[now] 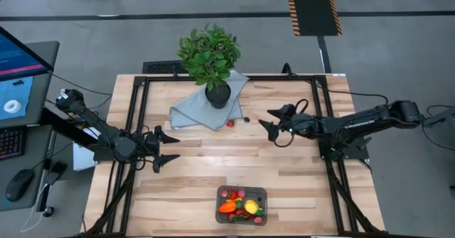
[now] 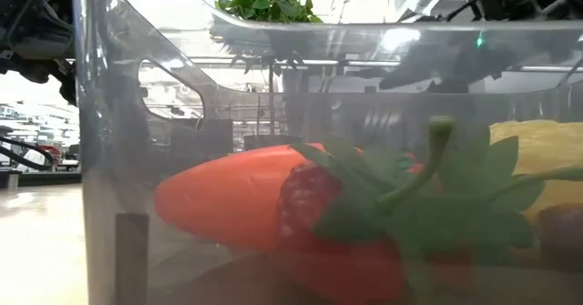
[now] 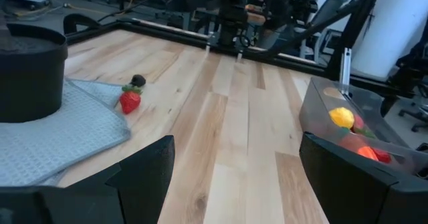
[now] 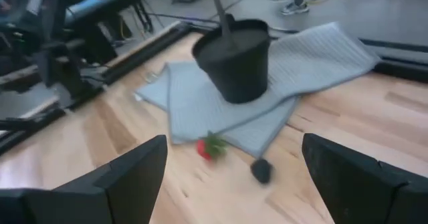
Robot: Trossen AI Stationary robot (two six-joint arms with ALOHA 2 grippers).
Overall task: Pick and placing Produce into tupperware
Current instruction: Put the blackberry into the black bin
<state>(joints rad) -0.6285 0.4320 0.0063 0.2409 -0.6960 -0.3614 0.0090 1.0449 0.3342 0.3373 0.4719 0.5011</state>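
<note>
The clear tupperware [image 1: 242, 204] sits near the table's near edge, holding an orange carrot [image 2: 228, 200], a yellow lemon [image 1: 251, 207] and red strawberries [image 2: 337, 241]. A loose red strawberry [image 1: 229, 123] and a dark berry [image 1: 246, 119] lie on the wood beside the cloth; the right wrist view shows the strawberry [image 4: 208, 147] and the berry [image 4: 261, 170] ahead of the fingers. My right gripper [image 1: 268, 121] is open, just right of the berry. My left gripper [image 1: 170, 149] is open over the table's left middle, touching nothing.
A leafy green plant in a black pot [image 1: 216, 94] stands on a light blue-grey cloth [image 1: 202, 110] at the table's far middle. A black frame [image 1: 138, 110] runs along the table's edges. Bare wood lies between the cloth and the tub.
</note>
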